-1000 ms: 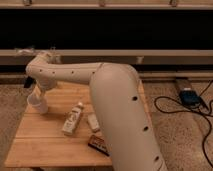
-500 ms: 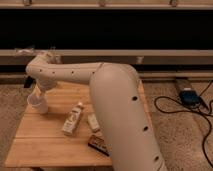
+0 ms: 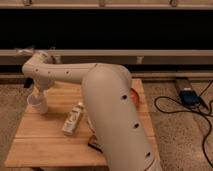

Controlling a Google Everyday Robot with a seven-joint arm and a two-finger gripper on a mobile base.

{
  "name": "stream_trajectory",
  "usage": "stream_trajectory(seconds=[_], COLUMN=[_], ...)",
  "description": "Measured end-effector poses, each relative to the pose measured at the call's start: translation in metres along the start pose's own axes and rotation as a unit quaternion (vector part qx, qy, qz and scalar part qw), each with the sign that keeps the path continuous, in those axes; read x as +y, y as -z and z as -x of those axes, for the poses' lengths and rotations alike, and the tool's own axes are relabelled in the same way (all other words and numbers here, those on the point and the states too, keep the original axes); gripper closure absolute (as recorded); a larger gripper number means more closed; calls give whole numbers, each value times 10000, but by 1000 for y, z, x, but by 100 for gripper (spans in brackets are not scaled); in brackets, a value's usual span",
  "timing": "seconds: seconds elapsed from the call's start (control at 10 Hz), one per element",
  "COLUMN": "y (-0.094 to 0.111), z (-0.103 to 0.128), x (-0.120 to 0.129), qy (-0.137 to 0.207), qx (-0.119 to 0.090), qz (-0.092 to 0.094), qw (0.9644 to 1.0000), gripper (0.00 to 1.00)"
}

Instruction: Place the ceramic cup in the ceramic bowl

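The white ceramic cup [image 3: 38, 103] stands on the left part of the wooden table [image 3: 45, 142]. My gripper [image 3: 35, 93] reaches down from the bent white arm [image 3: 107, 107] and hangs above the cup. The cup looks to be resting on the table. The orange-brown ceramic bowl [image 3: 134, 96] shows only as a thin sliver at the table's right side. The rest of it is hidden behind my arm.
A white bottle with a label [image 3: 72, 119] lies on the table's middle, right of the cup. A dark flat packet [image 3: 94, 144] lies near the front edge by my arm. A low ledge and dark wall run behind. Cables and a blue box [image 3: 190, 96] lie on the floor at the right.
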Motion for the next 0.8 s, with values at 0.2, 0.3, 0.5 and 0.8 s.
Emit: stream_trajectory(seconds=[0.2,0.3,0.5,0.8], y=[-8,-15,-24,-37], z=[-2,-3,-2,-1], x=[-4,-7,-8,-16], qy=[36,59,96,231], qx=[-92,-163,-281,-498], qz=[-15,-39,-55,-214], qw=[9999,9998,9995,9983], gripper=[20,20,20,43])
